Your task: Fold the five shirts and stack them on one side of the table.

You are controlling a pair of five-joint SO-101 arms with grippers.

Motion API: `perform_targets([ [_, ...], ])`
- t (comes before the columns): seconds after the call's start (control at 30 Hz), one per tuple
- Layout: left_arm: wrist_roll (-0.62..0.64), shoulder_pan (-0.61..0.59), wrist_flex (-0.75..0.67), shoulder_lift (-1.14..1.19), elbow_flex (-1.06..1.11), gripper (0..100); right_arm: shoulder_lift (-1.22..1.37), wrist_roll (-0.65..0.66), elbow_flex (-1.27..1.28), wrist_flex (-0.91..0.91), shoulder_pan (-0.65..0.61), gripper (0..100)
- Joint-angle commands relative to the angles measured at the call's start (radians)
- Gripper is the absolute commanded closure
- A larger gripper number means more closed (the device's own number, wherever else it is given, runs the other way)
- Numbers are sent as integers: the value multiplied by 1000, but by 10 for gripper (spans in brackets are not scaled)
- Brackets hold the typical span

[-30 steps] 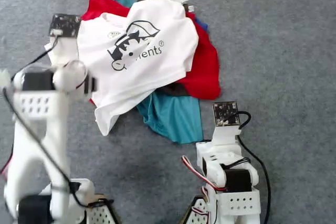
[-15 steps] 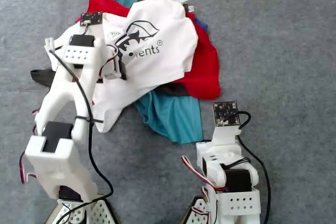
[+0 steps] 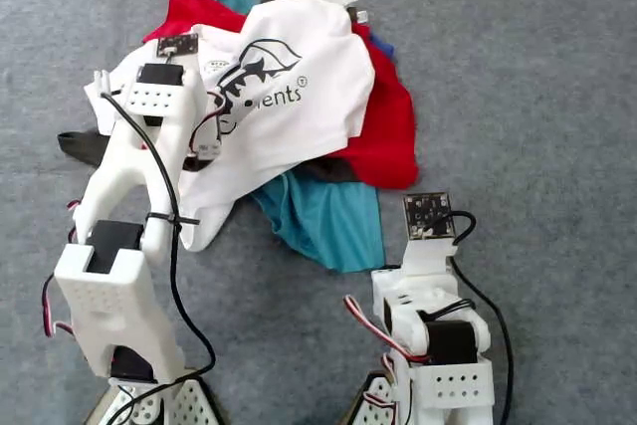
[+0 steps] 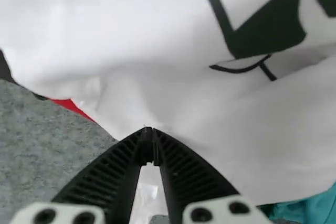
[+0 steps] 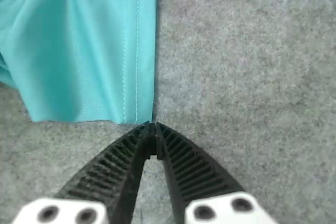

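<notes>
Lying limp and rumpled, the white shirt [image 3: 299,67] looks light and soft; best pinched at a hem. Its edge meets the left gripper [image 4: 147,132], jaws together. The right gripper [image 5: 152,127], also closed, sits beside the teal shirt [image 5: 79,45].

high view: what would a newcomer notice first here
A white shirt with a black cartoon print tops a heap at the far middle of the table, over a red shirt and a teal shirt. The left claw is shut at the white cloth; the right claw is shut beside the teal hem.
</notes>
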Motion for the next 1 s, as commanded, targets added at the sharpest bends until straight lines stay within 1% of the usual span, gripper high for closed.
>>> perform_targets([
  [0.0, -58, 15, 23, -9, -31, 972, -81, 8, -5, -12, 6, 984],
  [0.2, -69, 15, 106, -43, -61, 972, -81, 8, -5, -12, 6, 984],
  [0.4, -78, 35, 109, -175, 2, 972, -81, 8, -5, -12, 6, 984],
  [0.53, -180, 122, 109, -354, 153, 973, -81, 8, -5, -12, 6, 984],
  [0.63, -222, 189, 112, -552, 222, 973, -81, 8, -5, -12, 6, 984],
  [0.73, -262, 251, 196, -752, 228, 973, -81, 8, -5, -12, 6, 984],
  [0.83, -296, 297, 270, -859, 245, 973, -81, 8, -5, -12, 6, 984],
  [0.9, -304, 277, 273, -870, 265, 971, -81, 8, -5, -12, 6, 984],
  [0.97, -299, 208, 199, -848, 294, 971, -81, 8, -5, -12, 6, 984],
])
